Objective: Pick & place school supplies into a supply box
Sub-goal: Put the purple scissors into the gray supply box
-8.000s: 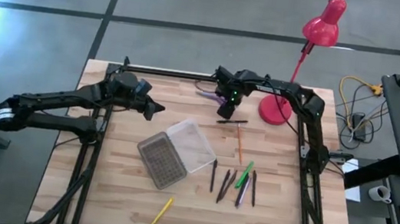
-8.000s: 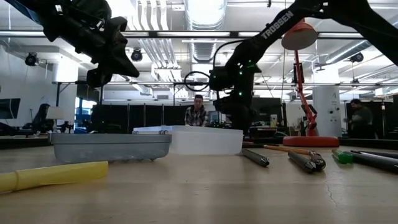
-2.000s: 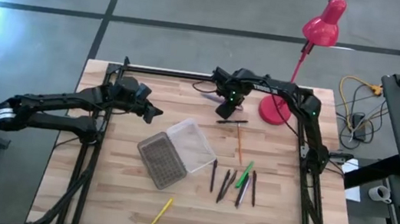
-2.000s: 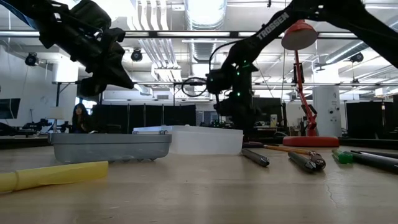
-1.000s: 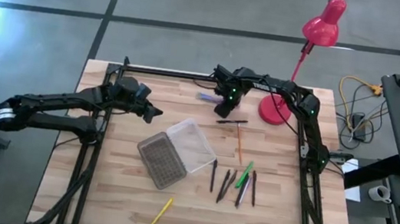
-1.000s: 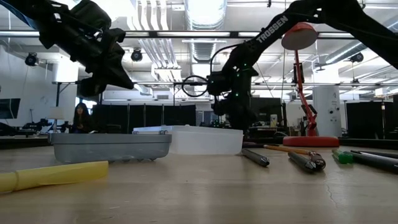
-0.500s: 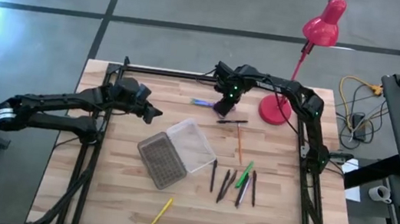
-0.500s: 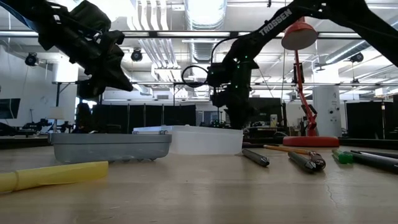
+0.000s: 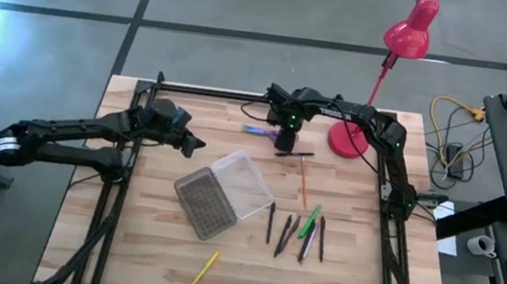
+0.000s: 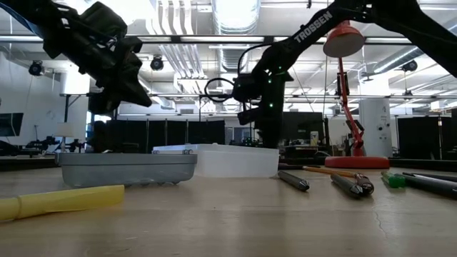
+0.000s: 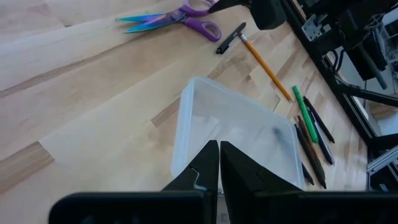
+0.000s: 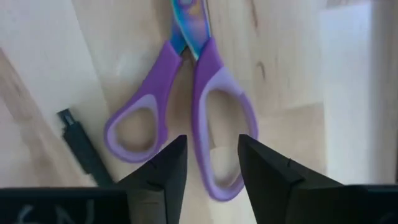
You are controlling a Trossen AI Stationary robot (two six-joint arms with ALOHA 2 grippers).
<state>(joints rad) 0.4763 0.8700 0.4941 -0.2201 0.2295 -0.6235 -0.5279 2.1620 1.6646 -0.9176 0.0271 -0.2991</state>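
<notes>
on table, 1 scissors (image 9: pixel 257 131), 1 supply box (image 9: pixel 224 195)

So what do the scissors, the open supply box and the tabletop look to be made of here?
Scissors: glossy purple plastic handles; blades look like iridescent-coated metal, judging by the blue-pink sheen. Supply box: translucent frosted plastic, wood grain showing faintly through; its ribbed grey half also looks plastic. Table: pale wood planks with visible grain and joints, probably butcher block.
</notes>
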